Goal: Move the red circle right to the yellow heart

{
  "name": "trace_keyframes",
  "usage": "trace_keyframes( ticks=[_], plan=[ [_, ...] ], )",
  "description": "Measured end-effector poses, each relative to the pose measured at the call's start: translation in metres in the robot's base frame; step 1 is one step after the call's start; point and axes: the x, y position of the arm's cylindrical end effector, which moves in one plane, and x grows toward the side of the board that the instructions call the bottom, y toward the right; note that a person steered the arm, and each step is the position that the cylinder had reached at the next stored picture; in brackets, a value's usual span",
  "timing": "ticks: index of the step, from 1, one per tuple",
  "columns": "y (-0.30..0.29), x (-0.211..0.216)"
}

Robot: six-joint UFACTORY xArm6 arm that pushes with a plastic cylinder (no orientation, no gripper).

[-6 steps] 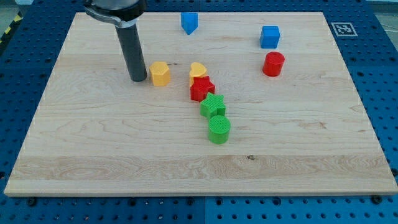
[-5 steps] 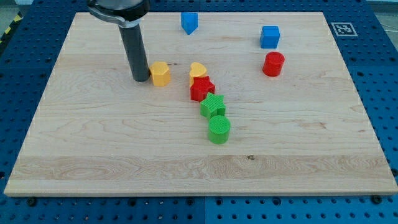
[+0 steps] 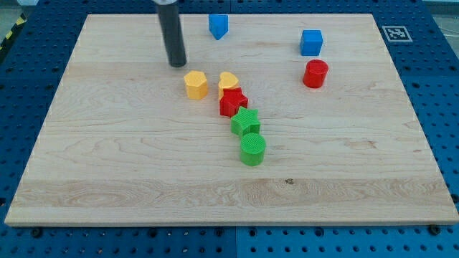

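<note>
The red circle (image 3: pixel 315 74) stands at the view's upper right, just below a blue cube (image 3: pixel 310 42). The yellow heart (image 3: pixel 228 80) lies near the middle, touching a red star (image 3: pixel 232 102) below it. A yellow hexagon (image 3: pixel 196 84) sits close to the heart's left. My tip (image 3: pixel 177 64) is above and left of the yellow hexagon, a short gap apart, far left of the red circle.
A green star (image 3: pixel 246 122) and a green circle (image 3: pixel 252 150) continue the diagonal line below the red star. A blue block (image 3: pixel 219 26) lies near the top edge. The wooden board (image 3: pixel 107 179) sits on a blue perforated table.
My tip moved toward the board's far edge and slightly right, away from the yellow hexagon. The yellow hexagon now lies further right, closer to the yellow heart. Other blocks have not moved.
</note>
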Motion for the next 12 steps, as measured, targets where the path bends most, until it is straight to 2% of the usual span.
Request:
trace_keyframes(
  ticks=[2,5,10,12],
  plan=[
    [0.035,-0.001],
    [0.133,0.004],
    [0.245,0.007],
    [0.247,0.046]
  ],
)
